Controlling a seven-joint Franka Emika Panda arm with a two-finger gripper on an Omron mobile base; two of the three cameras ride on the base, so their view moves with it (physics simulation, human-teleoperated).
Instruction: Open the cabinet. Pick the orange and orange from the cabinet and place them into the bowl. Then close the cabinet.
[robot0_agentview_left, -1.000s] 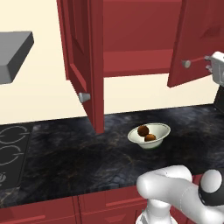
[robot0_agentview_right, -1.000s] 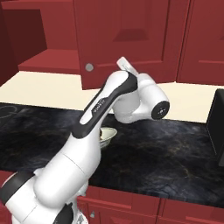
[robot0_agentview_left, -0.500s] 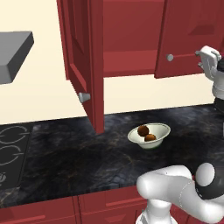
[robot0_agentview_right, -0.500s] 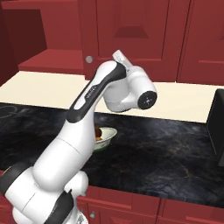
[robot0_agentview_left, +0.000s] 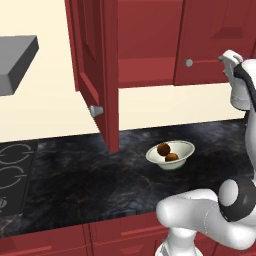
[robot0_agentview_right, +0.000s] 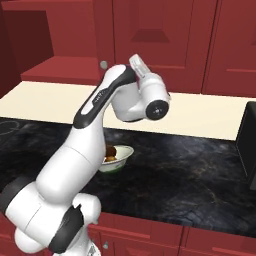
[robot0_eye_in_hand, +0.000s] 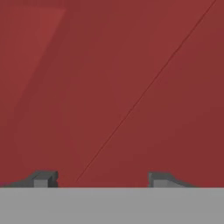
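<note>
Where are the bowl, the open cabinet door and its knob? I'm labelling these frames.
bowl (robot0_agentview_left: 183, 148): left base view, on its bare right rim.
open cabinet door (robot0_agentview_left: 94, 65): left base view, on its panel.
knob (robot0_agentview_left: 95, 111): left base view, on its round face.

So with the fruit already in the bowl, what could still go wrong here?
The left door still stands wide open over the counter; the arm may clip it when reaching across. The bowl with both brown fruits sits near that door's path and could get bumped. The open gripper faces the right door closely and might scrape it.

We see even, soft rendered light, faint sheen on the dark tabletop (robot0_agentview_left: 75, 175), and a blurry, low-detail close hand view.
</note>
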